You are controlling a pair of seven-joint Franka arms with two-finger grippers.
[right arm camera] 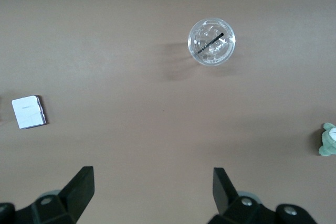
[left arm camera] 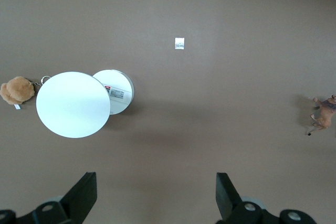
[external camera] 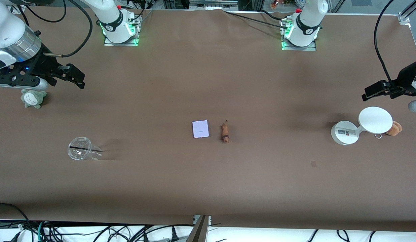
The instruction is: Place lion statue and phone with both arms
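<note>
Though unseen elsewhere, label [left arm camera: 179, 43] on table [left arm camera: 210, 129].

high front camera faces robots, wrist cameras look down, sharing table [external camera: 208, 188]

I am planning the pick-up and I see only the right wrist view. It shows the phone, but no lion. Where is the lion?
Observer: The lion lies beside the phone, toward the left arm's end, not touching it.
Operator: Is the left gripper close to it?
Observer: No. It hangs open over the table by the white stand, at the left arm's end.
Operator: And where on the table is the right gripper?
Observer: It hangs open at the right arm's end, near the grey-green plush.
</note>
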